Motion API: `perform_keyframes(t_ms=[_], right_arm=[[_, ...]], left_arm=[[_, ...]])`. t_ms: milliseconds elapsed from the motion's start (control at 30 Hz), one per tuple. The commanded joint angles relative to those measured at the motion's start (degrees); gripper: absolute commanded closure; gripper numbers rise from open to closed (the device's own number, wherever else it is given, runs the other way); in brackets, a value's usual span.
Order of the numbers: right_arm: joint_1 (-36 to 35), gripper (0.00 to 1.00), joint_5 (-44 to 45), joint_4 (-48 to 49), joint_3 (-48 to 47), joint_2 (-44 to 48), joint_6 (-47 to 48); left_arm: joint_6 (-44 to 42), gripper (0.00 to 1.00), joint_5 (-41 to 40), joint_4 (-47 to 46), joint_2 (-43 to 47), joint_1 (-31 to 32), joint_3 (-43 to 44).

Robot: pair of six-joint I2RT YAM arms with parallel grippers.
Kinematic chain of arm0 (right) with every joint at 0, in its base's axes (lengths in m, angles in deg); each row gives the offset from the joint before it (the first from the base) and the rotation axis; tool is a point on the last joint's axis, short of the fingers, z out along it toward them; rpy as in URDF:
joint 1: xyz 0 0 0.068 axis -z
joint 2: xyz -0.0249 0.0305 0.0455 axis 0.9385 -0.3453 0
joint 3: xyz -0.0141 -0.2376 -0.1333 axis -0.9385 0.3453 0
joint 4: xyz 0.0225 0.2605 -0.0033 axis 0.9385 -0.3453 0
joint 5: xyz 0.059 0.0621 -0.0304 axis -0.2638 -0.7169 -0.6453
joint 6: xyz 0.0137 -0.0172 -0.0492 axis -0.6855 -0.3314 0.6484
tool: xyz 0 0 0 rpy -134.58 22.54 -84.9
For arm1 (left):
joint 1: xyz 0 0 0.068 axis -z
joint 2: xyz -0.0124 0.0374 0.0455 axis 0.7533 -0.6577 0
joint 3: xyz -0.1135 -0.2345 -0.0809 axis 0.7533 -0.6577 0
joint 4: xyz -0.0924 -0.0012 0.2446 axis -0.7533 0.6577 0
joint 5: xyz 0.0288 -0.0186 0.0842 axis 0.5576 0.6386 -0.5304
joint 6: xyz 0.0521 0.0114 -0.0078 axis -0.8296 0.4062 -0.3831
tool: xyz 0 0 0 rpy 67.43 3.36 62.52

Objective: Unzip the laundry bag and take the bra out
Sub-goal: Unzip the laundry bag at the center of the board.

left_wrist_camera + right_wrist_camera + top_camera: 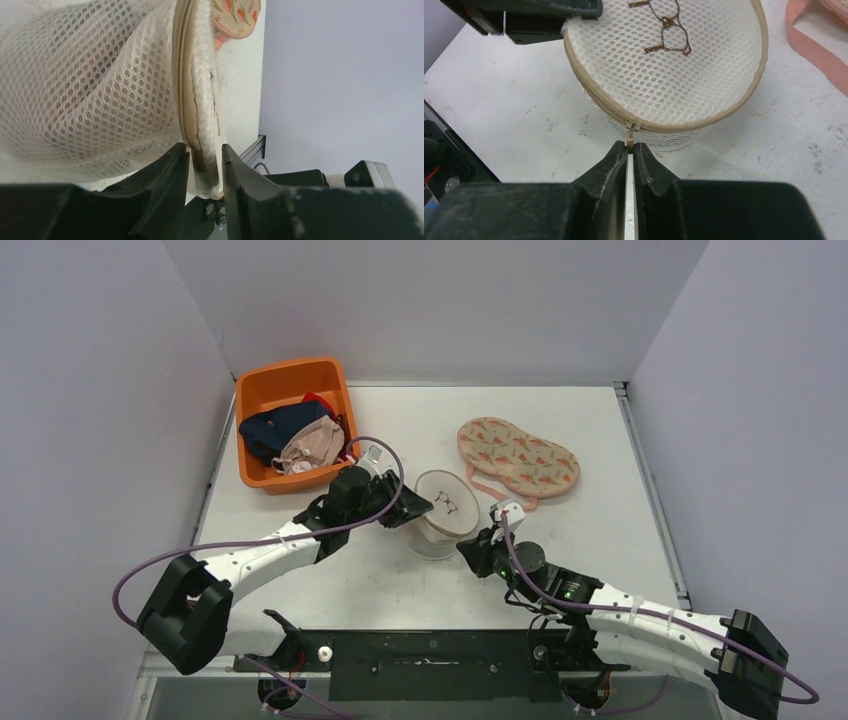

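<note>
Laundry bag (pixel 445 510), a round mesh drum with a tan zip around its lid, stands on the table (pixel 600 570), between my two pincers. My left pincer (pixel 408 508) is around the bag's rim on one side, and my right pincer (pixel 472 546) meets its near side. Beyond the bag, on my left arm's side, an orange bin (pixel 295 368) holds a heap of clothes (pixel 300 440). Beyond the bag on the other side lies a carrot-print padded piece (pixel 518 455), apart from the bag.

From my left wrist, the bag (pixel 90 90) fills the left half of the view. My left pincer (pixel 206 160) is narrow, and the bag's zipped rim (pixel 186 100) runs down between the fingers (pixel 170 170), with a little room beside it. Something darker shows through the mesh, but I cannot tell what it is. The carrot-print piece (pixel 235 12) peeks past the bag's far edge.

From my right wrist, the bag's lid (pixel 664 75) carries a brown stitched figure (pixel 669 30), and the zip is closed all around. My right pincer (pixel 630 150) is pressed together on the small tan zip pull (pixel 629 132), which hangs from the bag's near rim. My left pincer (pixel 524 20) sits dark at the bag's far rim.
</note>
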Motion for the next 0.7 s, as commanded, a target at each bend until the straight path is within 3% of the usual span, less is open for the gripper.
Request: perform_keyframes(t_ms=[0, 100, 300, 433, 667], right_arm=[[-1.6, 0.95, 0.6, 4.2, -0.7, -2.1, 0.9], [-2.4, 0.95, 0.5, 5.8, -1.3, -4.0, 0.7], [-3.9, 0.95, 0.0, 8.6, -3.3, -8.2, 1.4], [-4.7, 0.95, -0.7, 10.1, -5.2, -11.7, 2.3], [-5.7, 0.95, -0.7, 14.4, -7.0, -17.4, 2.7]], left_arm=[[-4.3, 0.58, 2.0, -3.4, -1.8, -1.2, 3.7], [-4.4, 0.35, -0.2, 3.4, -0.6, -1.0, 3.7], [-5.2, 0.19, -8.5, 19.7, 11.5, 0.2, 2.2], [-2.7, 0.2, -13.6, 26.7, 19.4, 2.1, 0.5], [4.5, 0.31, -20.1, 18.2, 20.1, 9.1, -4.6]])
